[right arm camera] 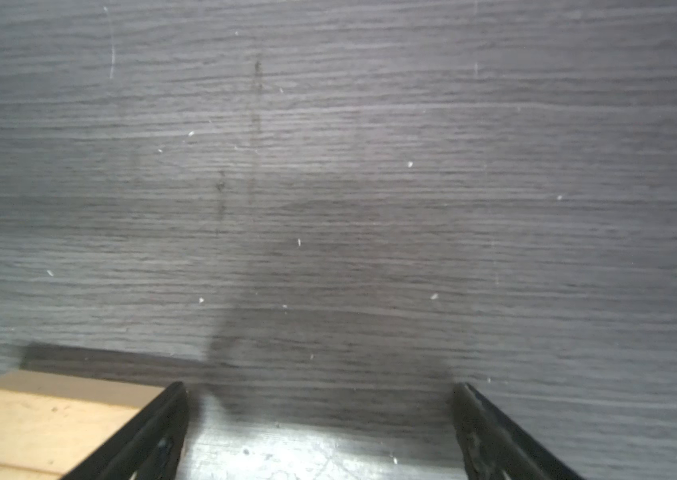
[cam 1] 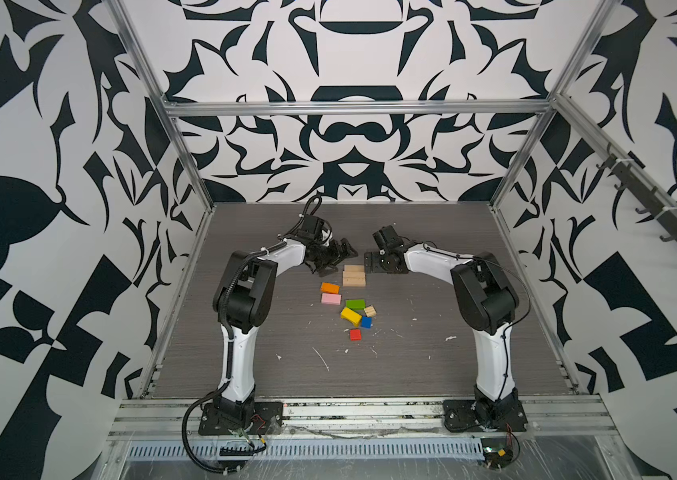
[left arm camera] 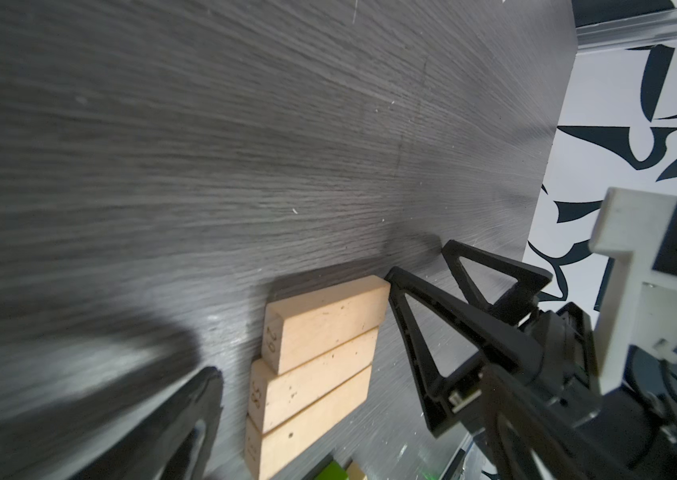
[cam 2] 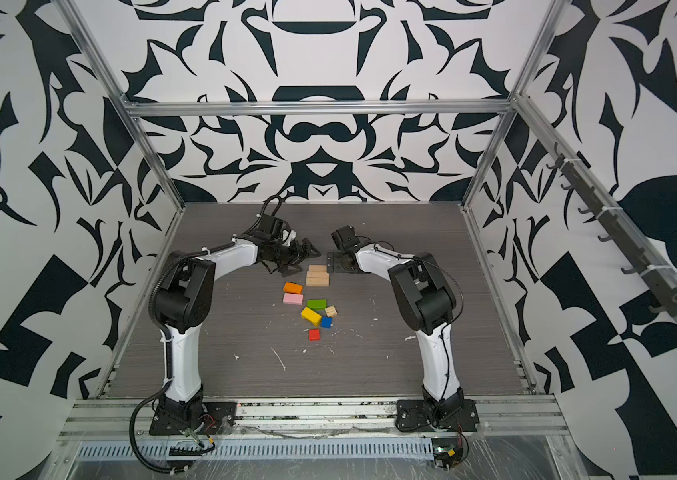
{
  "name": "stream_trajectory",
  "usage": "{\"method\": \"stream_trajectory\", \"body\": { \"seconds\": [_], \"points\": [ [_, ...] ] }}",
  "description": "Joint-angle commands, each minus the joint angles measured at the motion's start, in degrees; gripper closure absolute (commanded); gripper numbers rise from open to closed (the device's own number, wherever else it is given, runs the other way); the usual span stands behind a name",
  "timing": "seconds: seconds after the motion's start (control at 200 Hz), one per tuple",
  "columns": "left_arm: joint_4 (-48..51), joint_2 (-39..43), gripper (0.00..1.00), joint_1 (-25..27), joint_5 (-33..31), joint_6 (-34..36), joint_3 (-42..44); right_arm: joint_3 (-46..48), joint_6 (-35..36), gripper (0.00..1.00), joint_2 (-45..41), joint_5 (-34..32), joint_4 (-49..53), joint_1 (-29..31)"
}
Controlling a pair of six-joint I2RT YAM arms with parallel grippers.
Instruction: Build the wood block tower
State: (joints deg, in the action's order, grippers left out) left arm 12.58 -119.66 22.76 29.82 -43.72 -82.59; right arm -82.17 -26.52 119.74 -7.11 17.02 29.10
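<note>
The wood blocks (cam 1: 351, 305) lie loose about the middle of the table (cam 1: 432, 374), each resting on the grey surface and none on top of another. Furthest toward the far edge are the three tan bars (cam 1: 354, 275), side by side with their long sides touching. Coming toward the near edge, the orange block (cam 1: 329, 287) and the pink block (cam 1: 331, 299) sit slightly to the left of the bars. The green block (cam 1: 355, 304) comes next, with the plain cube (cam 1: 369, 311) just beside its right end. The yellow block (cam 1: 350, 316) lies askew with the blue square (cam 1: 366, 322) just beside it; whether they touch cannot be told. The red square (cam 1: 355, 334) sits apart and closest to the near edge. The left gripper (cam 1: 334, 258) hangs just off the far left corner of the tan bars, its jaws spread wide and empty. The right gripper (right arm camera: 319, 388) is low at the right end of the bars, also spread wide with only bare table between its fingers. One of those fingers (right arm camera: 149, 428) stands just beside the end of the far bar; contact cannot be told. Neither gripper grasps a block.
</note>
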Motion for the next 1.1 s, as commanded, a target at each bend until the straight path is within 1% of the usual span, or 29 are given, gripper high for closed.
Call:
{"method": "stream_trajectory", "body": {
  "seconds": [0.0, 0.35, 0.625, 0.8, 0.945, 1.095],
  "points": [
    [-0.2, -1.0, 0.00, -0.2, 0.8, -0.3, -0.2, -1.6, 0.3, 0.00, 1.3, 0.4, 2.4, 0.7],
    [-0.1, -1.3, 0.01, -0.3, 0.9, -0.3, -0.2, -2.1, 0.4, 0.00, 1.5, -0.3, 2.9, 1.0],
    [-0.1, -1.3, 0.01, -0.2, 0.9, -0.3, -0.2, -2.4, 0.4, 0.00, 1.6, 0.4, 2.8, 1.0],
    [0.1, -1.2, 0.00, -0.2, 0.8, -0.2, -0.2, -2.4, 0.1, 0.00, 1.5, -0.5, 3.1, 1.0],
    [3.0, -0.9, 0.01, -0.3, -1.7, 1.5, -1.1, -1.4, -0.4, 0.00, 0.0, -2.6, 2.5, 0.7],
    [6.1, 0.1, 0.00, -0.7, -4.2, 3.5, -2.9, 0.1, 0.3, 0.00, -2.5, -2.2, 0.9, -0.8]
  ]
}}
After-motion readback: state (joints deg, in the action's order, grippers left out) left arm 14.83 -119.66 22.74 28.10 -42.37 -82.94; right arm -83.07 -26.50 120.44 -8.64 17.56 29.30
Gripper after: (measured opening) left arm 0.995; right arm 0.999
